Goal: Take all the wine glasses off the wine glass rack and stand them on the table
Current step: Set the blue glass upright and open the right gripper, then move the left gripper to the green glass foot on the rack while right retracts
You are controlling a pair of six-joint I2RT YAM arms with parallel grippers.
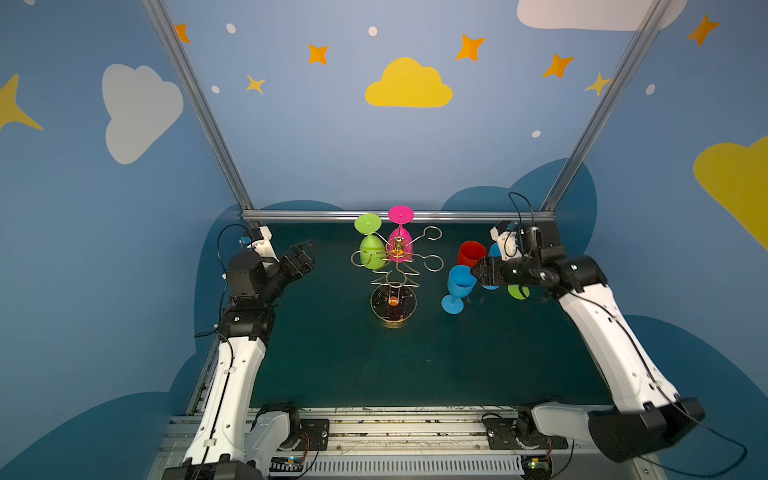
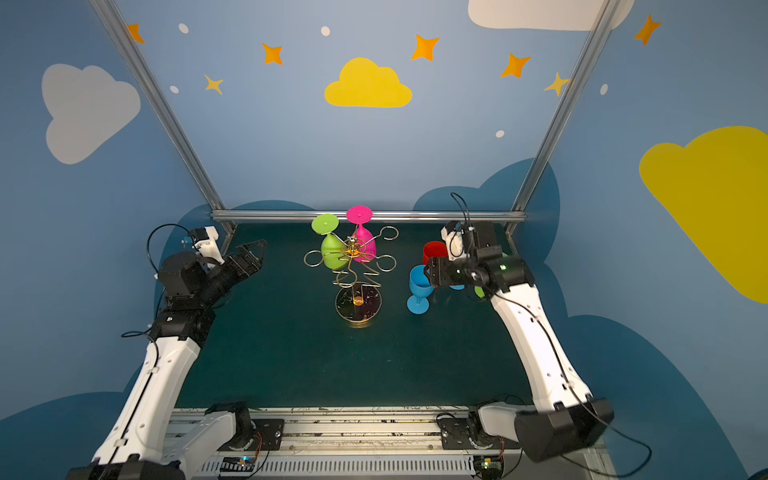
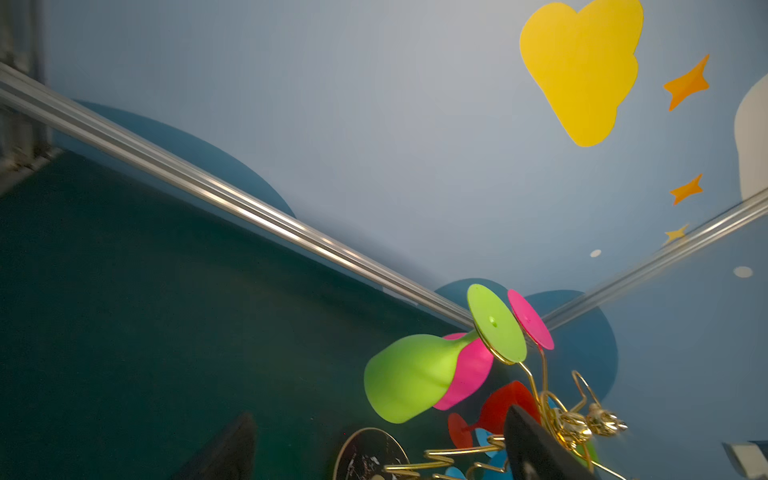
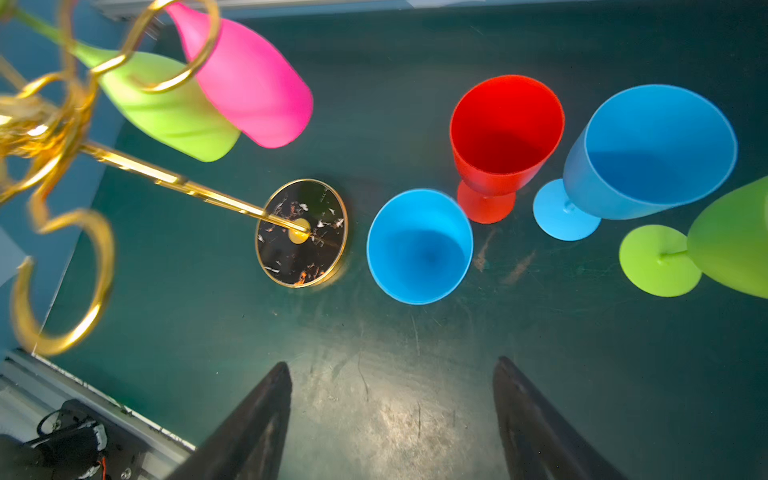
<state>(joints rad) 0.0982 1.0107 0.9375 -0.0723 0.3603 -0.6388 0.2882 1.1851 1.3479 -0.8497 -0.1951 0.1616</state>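
Wine glass rack (image 1: 398,248) gold, base (image 4: 301,232) black flecked white and orange; lime-green glass (image 4: 174,120), hot-pink glass (image 4: 253,87), red glass (image 4: 505,133), sky-blue glass (image 4: 419,247), second sky-blue glass (image 4: 660,145), second lime-green glass (image 4: 735,241); table (image 4: 374,374) dark green.

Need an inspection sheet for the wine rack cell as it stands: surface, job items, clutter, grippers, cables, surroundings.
Surface: dark green mat, scuffed, no spills seen.
Job's things: wine glass rack upright mid-table. The hanging green glass and hanging pink glass are upside down on its far arms; the other loops are empty. The near blue glass, red glass, far blue glass and standing green glass stand on the mat to its right.
Clutter: nothing seen.
Grippers: left gripper open, empty, left of the rack. Right gripper open, empty, by the standing glasses.
Cables: black loop at each wrist, clear of the rack.
Surroundings: blue walls with cloud and star decals; aluminium rail along the back edge.
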